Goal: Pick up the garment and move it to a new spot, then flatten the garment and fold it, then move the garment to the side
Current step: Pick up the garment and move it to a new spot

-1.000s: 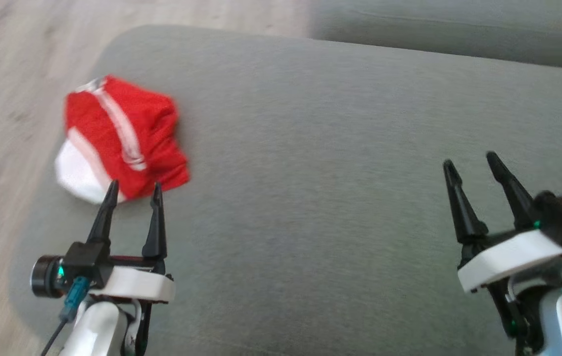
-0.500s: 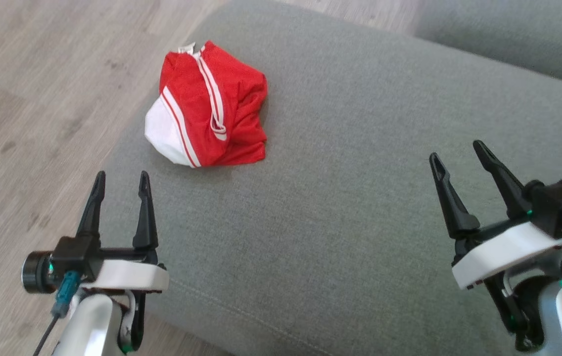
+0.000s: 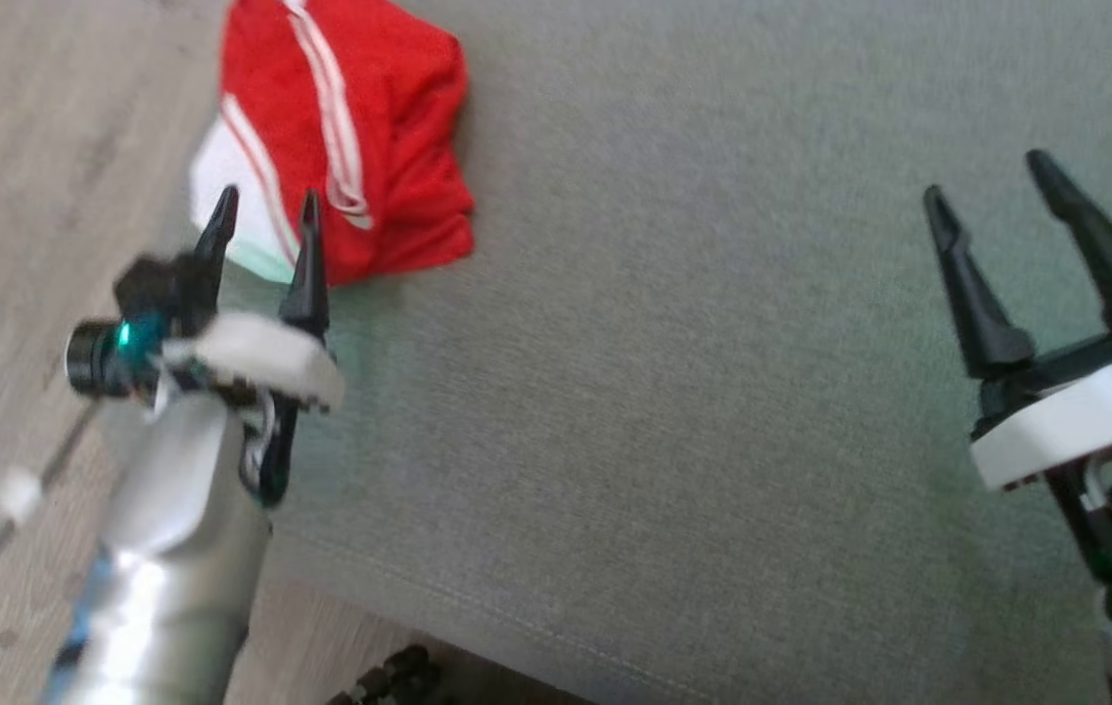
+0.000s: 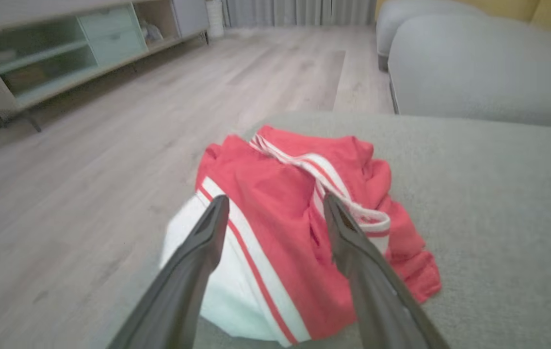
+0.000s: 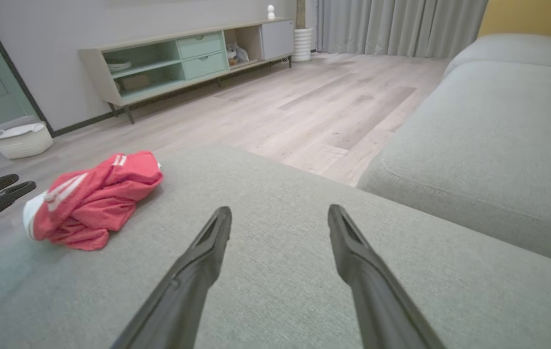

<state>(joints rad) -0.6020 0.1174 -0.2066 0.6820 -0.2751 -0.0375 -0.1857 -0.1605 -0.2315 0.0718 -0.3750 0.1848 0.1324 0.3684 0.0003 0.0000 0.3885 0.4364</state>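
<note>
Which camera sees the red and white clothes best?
The left wrist view: the garment is close and nearly whole, stripes clear. The head view is blurry and cuts off its top. The right wrist view shows it small, far left.

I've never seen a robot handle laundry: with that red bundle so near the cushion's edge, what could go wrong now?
The garment lies crumpled at the corner of the grey cushion, beside the floor; a nudge from the open left gripper might push it off. It may also pinch just one loose fold, so the rest trails. The right gripper hangs far off over bare cushion, too distant to help quickly.
</note>
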